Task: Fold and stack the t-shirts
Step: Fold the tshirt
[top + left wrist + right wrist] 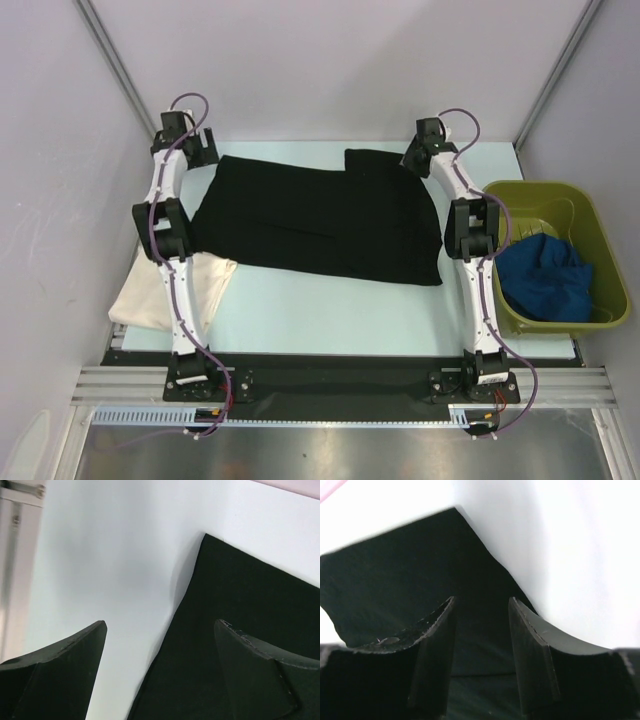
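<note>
Well, both arms reach to the far side of the table (330,310), one at each far corner of the black tee (320,220), which lies spread flat between them.

The left gripper (160,627) is wide open and holds nothing. The tee's edge runs up through the gap between its jaws, so one finger hangs over black cloth and the other over bare table. From the top view I cannot tell whether the tips touch the surface.

The right gripper (482,602) is parted too, but with a narrower gap, and nothing looks pinched between the jaws. Black cloth lies under both fingers and across the gap. A corner of it reaches out ahead of the tips, with bare table just past it on one side.

The cream tee (160,290) lies well behind the left jaws, down at the near edge of the table, with part of it hidden under the left arm. The blue tee (545,280) sits crumpled in the bin (600,220), behind the right jaws and out to their side, just beside the right arm.
</note>
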{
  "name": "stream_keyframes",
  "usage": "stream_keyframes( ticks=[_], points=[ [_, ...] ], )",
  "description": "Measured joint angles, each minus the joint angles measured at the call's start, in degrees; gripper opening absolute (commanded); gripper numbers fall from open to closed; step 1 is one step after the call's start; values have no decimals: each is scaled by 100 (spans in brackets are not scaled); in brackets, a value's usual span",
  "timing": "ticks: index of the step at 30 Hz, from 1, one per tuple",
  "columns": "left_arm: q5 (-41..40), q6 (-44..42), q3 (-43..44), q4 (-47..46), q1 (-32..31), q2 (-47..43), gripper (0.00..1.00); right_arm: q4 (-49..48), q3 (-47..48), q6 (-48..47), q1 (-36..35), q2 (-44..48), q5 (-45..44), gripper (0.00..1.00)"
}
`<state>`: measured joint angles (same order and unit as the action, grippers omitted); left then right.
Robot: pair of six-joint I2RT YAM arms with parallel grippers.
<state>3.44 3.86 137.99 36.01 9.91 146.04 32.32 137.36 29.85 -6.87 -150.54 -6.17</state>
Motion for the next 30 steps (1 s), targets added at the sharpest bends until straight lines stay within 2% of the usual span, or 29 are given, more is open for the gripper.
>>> stream_keyframes(
  ticks=[7, 12, 14, 16, 18, 19, 20, 21, 22, 24, 30],
  points=[
    [343, 461, 24, -109, 2, 444, 92, -37, 197, 9, -92, -175, -455, 46],
    [634, 632, 55, -249, 13, 535, 79, 61, 205, -168, -96, -175, -837, 46],
    [787, 686, 55, -315, 13, 570, 73, 146, 205, -280, -101, -175, -946, 46],
    [986, 743, 55, -380, 13, 588, 61, 297, 273, -389, -101, -188, -960, 45],
    [1244, 815, 55, -435, 15, 627, 43, 437, 339, -498, -103, -208, -940, 42],
    [1370, 837, 48, -476, 15, 647, 35, 476, 356, -535, -105, -219, -927, 34],
    [1484, 852, 37, -520, 13, 656, 17, 492, 372, -592, -105, -227, -922, 27],
    [1561, 859, 7, -560, 13, 656, 10, 511, 376, -640, -105, -234, -898, 20],
    [1652, 863, -31, -619, 13, 656, 3, 514, 378, -658, -101, -238, -876, 9],
    [1786, 815, -90, -748, 13, 656, 0, 505, 378, -686, -87, -238, -741, 0],
    [1932, 608, -584, -1014, 33, 378, 0, 444, 348, -680, -59, -221, -435, 0]
  ],
)
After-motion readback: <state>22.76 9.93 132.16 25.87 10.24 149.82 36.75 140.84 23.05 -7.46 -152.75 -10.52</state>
